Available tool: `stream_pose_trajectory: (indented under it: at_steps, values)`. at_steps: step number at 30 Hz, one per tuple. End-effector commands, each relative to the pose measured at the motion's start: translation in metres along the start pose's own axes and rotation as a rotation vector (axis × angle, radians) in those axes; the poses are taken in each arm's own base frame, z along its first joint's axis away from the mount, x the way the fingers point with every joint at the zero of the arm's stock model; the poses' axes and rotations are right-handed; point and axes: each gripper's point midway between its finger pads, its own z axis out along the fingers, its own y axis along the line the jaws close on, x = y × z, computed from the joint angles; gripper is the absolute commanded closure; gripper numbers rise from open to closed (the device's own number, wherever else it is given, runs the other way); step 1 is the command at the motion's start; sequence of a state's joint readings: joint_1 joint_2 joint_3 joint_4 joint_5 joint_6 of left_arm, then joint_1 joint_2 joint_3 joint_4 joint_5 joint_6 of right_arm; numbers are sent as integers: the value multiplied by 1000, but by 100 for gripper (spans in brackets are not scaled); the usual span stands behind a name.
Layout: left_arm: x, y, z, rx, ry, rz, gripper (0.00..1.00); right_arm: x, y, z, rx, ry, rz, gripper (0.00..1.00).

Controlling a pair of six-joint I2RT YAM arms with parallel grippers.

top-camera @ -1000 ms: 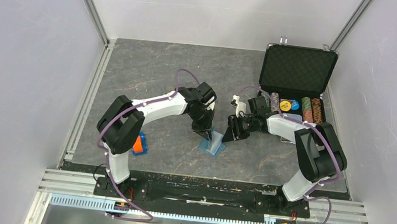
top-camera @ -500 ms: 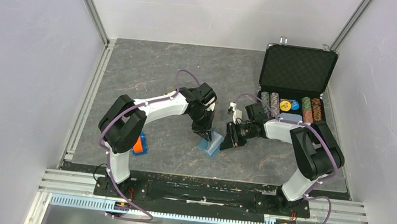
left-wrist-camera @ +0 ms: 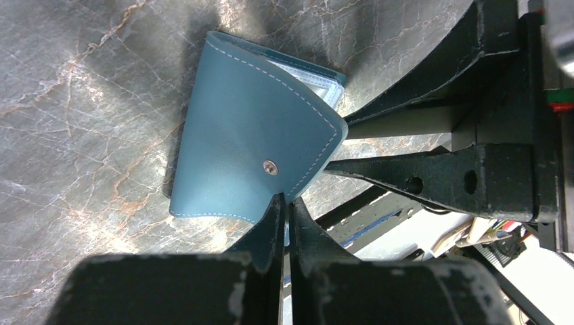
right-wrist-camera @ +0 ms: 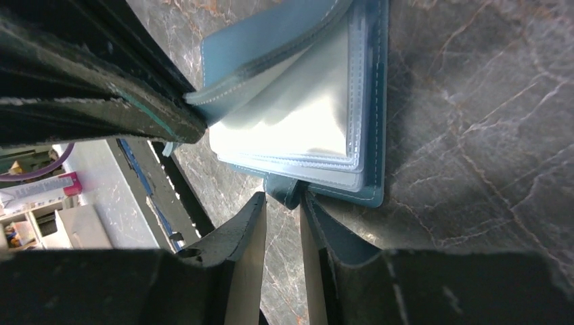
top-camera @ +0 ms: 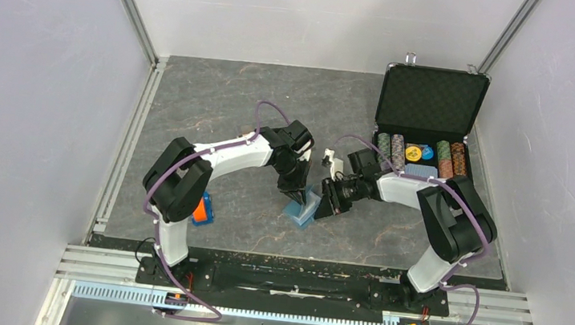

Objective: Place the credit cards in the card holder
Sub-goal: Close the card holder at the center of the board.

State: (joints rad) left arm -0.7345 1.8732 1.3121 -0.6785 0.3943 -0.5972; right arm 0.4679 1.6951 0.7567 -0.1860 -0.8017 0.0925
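Card holder (top-camera: 303,208) half hidden under both grippers from above; pocket contents (right-wrist-camera: 298,122) washed out by glare; cards unseen.

Open black chip case (top-camera: 431,113); orange-and-blue block (top-camera: 201,209).

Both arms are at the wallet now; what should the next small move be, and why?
Probably close the right gripper fully on the card holder's snap tab. The tab sits between its fingers, which seem not quite shut, while the left gripper pinches the cover's edge and lifts it off the clear pockets. No card shows yet.
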Motion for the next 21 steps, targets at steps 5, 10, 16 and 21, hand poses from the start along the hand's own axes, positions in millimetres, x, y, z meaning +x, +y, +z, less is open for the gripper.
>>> stream_pose_trajectory:
  at_steps: [5,10,16,21]
  values:
    - [-6,5,5,-15,-11,13,98,-33,3,-6,62,-82,-121,74]
    - [-7,6,5,-19,-16,10,98,-23,9,6,13,-52,-127,88]
    - [-7,22,3,-45,-23,-23,98,-24,22,1,-25,-70,-180,100]
    - [-11,43,-6,-50,-48,-84,98,-19,35,-6,-70,-79,-221,100]
